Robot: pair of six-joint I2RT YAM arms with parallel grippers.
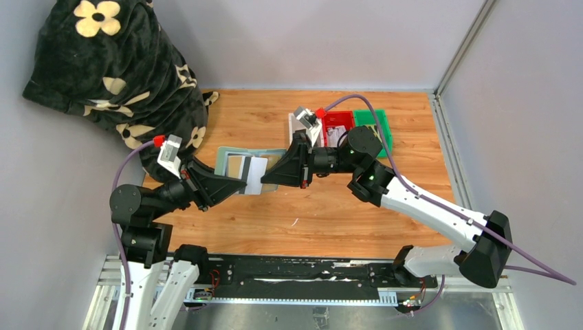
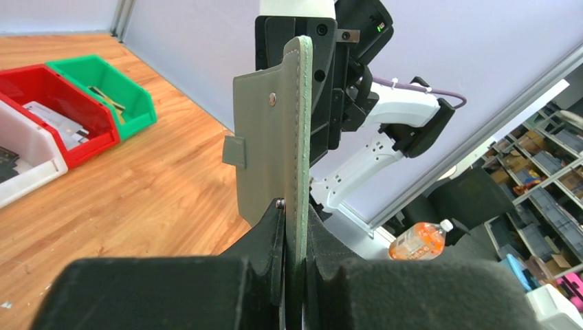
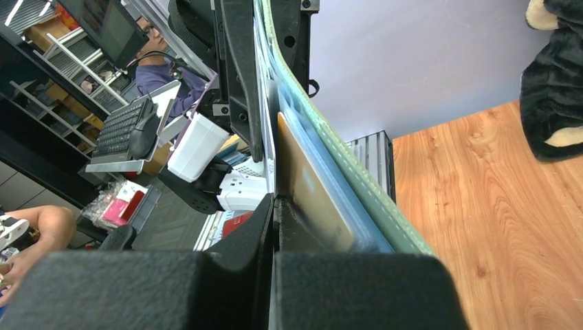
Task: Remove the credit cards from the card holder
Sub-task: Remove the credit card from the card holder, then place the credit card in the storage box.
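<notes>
Top external view: the sage-green card holder (image 1: 225,159) was held open over the wooden worktop (image 1: 275,223). Its near edge was clamped in the left pincer (image 1: 239,184), and the right pincer (image 1: 267,181) was closed on the white card (image 1: 257,172) beside the tan-gold card (image 1: 238,167). Papers in the red bin (image 1: 337,125) were too small to read; grey walls (image 1: 309,41) and a black flowered blanket (image 1: 117,62) bounded the worktop.

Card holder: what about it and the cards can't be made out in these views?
Left wrist: the card holder, edge-on, hides its inside.
Right wrist: white card edge-on; fingers of the right gripper hide whether they pinch it or the holder.
Top: left gripper and right gripper cover the holder's near edge.
</notes>
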